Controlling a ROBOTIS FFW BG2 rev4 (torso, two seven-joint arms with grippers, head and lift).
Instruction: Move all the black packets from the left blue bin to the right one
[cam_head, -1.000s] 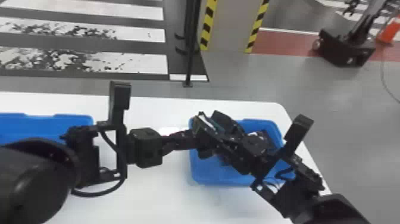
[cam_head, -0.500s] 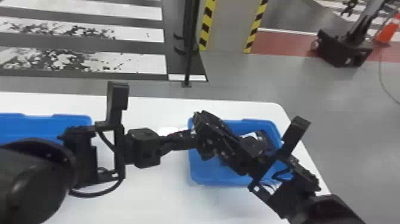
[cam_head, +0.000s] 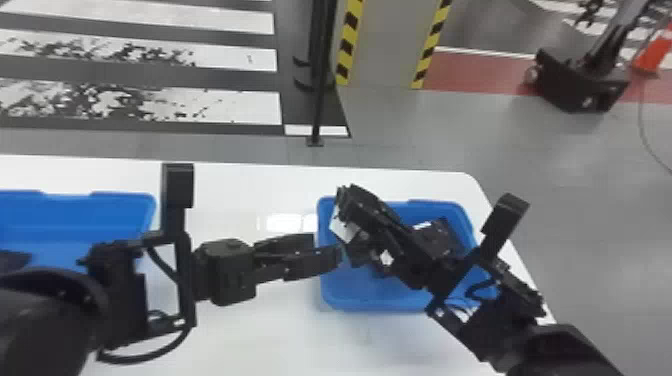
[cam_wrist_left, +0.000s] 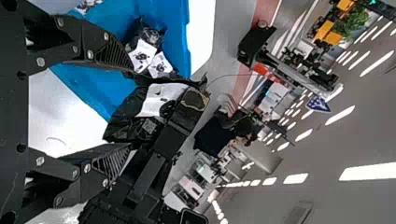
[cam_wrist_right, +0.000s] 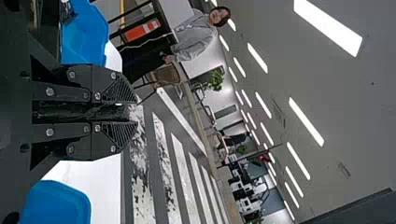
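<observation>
One handover, apparently complete: left claw (cam_wrist_left: 130, 107), fingers spread, has eased toward the worktop's (cam_head: 280, 340) near-left corner. Right claw (cam_wrist_right: 134, 113) clenches a black packet (cam_wrist_left: 128, 117) above right bin's (cam_head: 372, 306) left side; release likely next.

Head view high, facing forward and down; wrist views close, sideways; head, left wrist views share right blue bin (cam_head: 372, 300).

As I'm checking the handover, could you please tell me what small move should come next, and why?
Probably the left gripper should back away: its fingers stand open on either side of the black packet, while the right gripper is shut on it at the right bin.
</observation>
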